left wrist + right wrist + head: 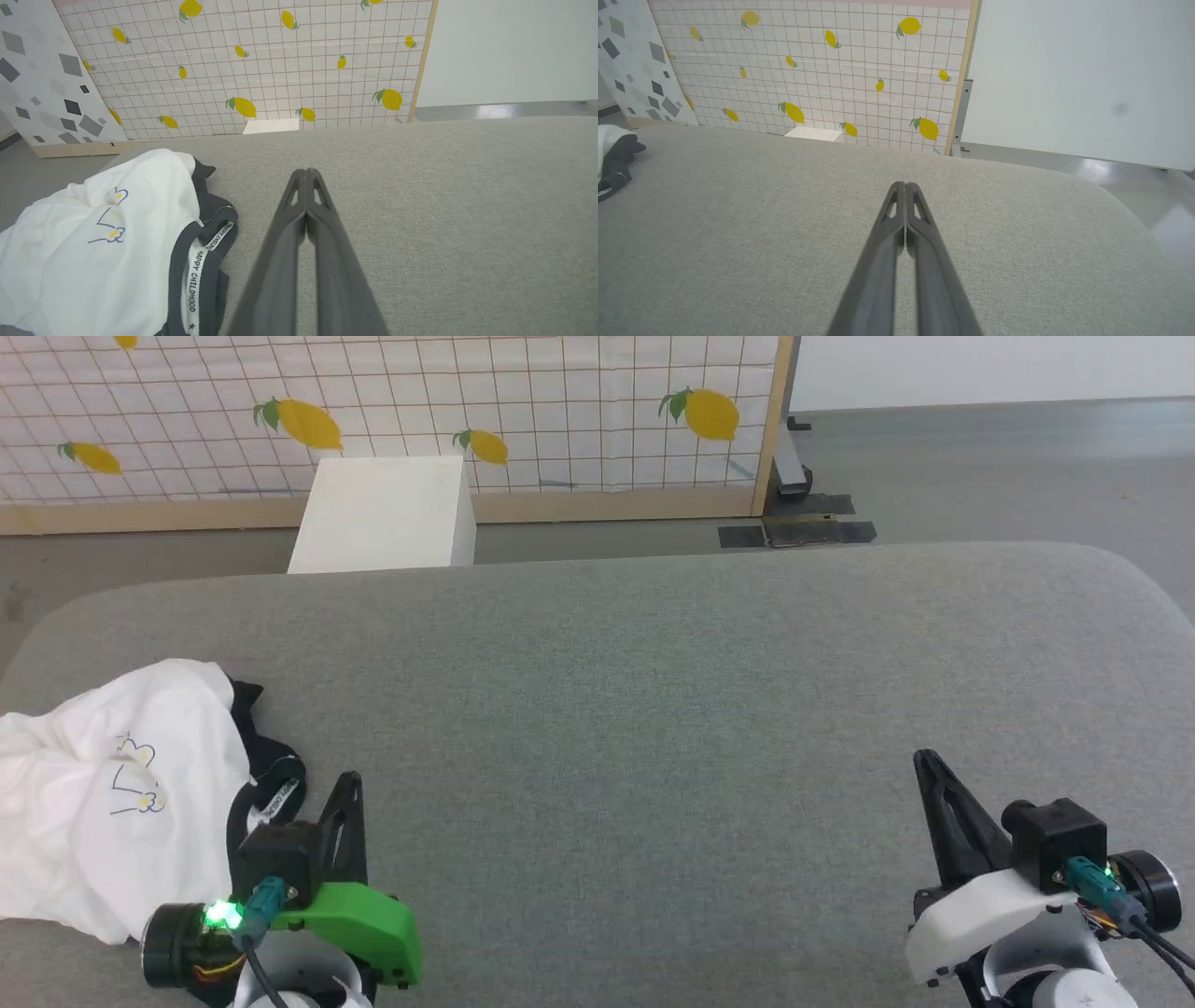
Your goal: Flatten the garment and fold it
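The garment lies crumpled at the left end of the grey padded table, white with black trim and a small blue-outline print. In the left wrist view the garment sits left of the fingers, its black collar band facing them. My left gripper is shut and empty, just right of the heap, apart from it. The left gripper hovers over bare fabric surface. My right gripper is shut and empty at the lower right, far from the cloth. From the right gripper a dark bit of the garment shows at the far left.
A white box stands on the floor behind the table's far edge. Beyond it rises a lemon-patterned screen with a wooden frame. Grey floor spreads to the right. The table's middle and right are bare cloth.
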`<state>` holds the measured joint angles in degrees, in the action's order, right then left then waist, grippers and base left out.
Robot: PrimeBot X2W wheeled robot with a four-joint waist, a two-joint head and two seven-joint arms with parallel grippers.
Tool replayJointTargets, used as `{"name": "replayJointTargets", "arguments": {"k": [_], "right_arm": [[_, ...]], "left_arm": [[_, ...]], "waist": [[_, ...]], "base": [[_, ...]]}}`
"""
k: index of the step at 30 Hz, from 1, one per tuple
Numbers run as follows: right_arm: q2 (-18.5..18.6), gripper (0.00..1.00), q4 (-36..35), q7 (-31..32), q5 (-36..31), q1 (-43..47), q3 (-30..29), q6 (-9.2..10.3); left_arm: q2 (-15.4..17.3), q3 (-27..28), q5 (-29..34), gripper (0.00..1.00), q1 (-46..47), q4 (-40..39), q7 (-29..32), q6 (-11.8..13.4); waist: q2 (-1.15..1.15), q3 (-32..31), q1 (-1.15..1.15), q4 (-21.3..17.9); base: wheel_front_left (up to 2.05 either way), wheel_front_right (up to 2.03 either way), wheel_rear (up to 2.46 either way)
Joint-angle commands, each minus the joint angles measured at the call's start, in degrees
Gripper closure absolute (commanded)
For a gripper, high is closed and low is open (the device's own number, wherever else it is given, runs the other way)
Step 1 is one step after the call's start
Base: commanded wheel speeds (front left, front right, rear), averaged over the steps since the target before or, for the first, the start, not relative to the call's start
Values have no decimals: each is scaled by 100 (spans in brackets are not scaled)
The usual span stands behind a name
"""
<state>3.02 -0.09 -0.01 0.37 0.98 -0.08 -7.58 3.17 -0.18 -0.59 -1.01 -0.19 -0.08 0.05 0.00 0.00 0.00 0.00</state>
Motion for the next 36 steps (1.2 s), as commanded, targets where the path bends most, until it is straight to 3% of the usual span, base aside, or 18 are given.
{"name": "replayJointTargets", "arguments": {"k": [1, 19, 20, 36], "right_arm": [[-14, 100, 9, 1, -37, -98, 8, 9], [-14, 100, 9, 1, -37, -98, 8, 9], [0, 0, 0, -1, 0, -1, 0, 0], [0, 0, -7, -146, 119, 74, -184, 0]], "left_arm": [[-29, 18, 59, 100, 101, 19, 8, -5], [-29, 18, 59, 100, 101, 19, 8, -5], [0, -1, 0, 0, 0, 0, 0, 0], [-1, -65, -27, 0, -77, -20, -144, -16]], "waist": [[0, 0, 0, 0], [0, 0, 0, 0], [0, 0, 0, 0], [0, 3, 0, -2]], "base": [[0, 0, 0], [0, 0, 0], [0, 0, 0], [0, 0, 0]]}}
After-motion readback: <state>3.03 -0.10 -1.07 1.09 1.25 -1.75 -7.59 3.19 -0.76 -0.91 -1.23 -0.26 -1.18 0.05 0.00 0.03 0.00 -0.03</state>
